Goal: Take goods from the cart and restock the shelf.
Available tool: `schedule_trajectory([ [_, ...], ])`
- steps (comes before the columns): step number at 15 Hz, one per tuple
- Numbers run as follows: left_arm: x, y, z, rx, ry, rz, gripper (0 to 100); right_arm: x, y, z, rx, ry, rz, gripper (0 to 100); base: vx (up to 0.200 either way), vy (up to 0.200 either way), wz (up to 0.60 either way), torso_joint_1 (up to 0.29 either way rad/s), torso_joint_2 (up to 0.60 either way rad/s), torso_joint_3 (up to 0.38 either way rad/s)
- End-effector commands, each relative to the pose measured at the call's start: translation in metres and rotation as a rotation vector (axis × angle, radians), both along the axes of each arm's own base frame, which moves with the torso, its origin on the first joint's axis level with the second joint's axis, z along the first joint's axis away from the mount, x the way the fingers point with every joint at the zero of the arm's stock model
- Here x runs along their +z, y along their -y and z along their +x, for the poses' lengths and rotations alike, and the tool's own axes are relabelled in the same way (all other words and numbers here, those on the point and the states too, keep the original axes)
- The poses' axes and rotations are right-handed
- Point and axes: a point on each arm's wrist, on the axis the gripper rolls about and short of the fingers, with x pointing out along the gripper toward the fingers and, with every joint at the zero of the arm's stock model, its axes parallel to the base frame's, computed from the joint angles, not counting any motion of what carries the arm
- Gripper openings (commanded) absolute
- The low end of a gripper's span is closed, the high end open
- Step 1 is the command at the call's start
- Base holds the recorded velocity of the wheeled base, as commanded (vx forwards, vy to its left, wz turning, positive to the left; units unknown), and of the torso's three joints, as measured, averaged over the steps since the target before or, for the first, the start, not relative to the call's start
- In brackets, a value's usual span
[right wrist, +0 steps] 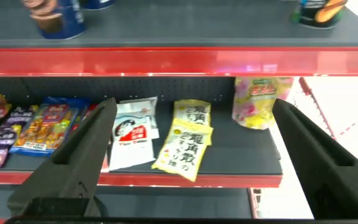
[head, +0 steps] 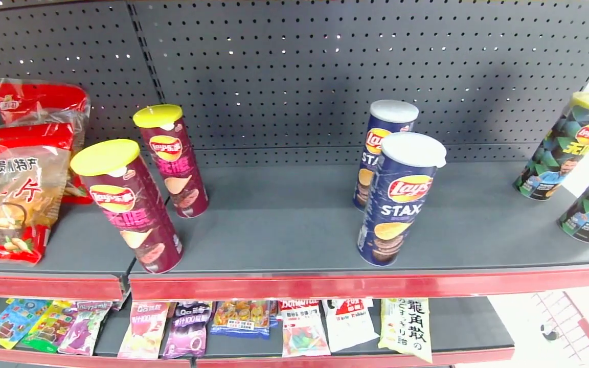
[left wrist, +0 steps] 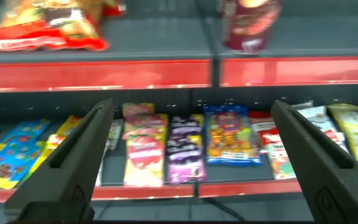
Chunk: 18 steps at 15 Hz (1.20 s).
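Stock on the upper shelf is being recorded as partial. Two maroon crisp canisters with yellow lids are being shown upright toward the left, one behind the other. Two navy crisp canisters with white lids are being shown upright near the middle. Two teal-patterned canisters are being shown at the far right. Peanut bags are being propped against the back panel at the far left. Wide bare stretches are being left between these groups, so restocking is being judged as far from finished.

The lower shelf is being covered along its front by a row of snack packets, with a bare patch at its right end. A red wire frame is being glimpsed below and to the right. It is possibly the cart, but this cannot be confirmed.

Left gripper: the jaws are being held spread wide, nothing between them, nothing being touched, facing the lower shelf front. Right gripper: the jaws are likewise being held spread wide and empty, facing the right end of the lower shelf.

No item is being carried, so a pick from the cart is being judged as the step outstanding
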Motion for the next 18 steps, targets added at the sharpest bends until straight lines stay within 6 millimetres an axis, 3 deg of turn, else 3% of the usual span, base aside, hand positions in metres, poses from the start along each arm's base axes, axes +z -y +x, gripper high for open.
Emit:
schedule_trajectory([
  [1, 0.0002, 0.0000, 0.0000, 0.001, 0.000, 0.000, 100, 0.0000, 0.0000, 0.0000, 0.001, 0.000, 0.000, 100, 0.000, -0.200, 0.00, 0.002, 0.00, 0.007],
  [11, 0.0002, 0.0000, 0.0000, 0.001, 0.000, 0.000, 100, 0.0000, 0.0000, 0.0000, 0.001, 0.000, 0.000, 100, 0.000, -0.200, 0.00, 0.002, 0.00, 0.000],
  [18, -0.0002, 0.0000, 0.0002, 0.001, -0.002, 0.000, 100, 0.0000, 0.0000, 0.0000, 0.001, 0.000, 0.000, 100, 0.000, 0.000, 0.00, 0.000, 0.00, 0.000],
])
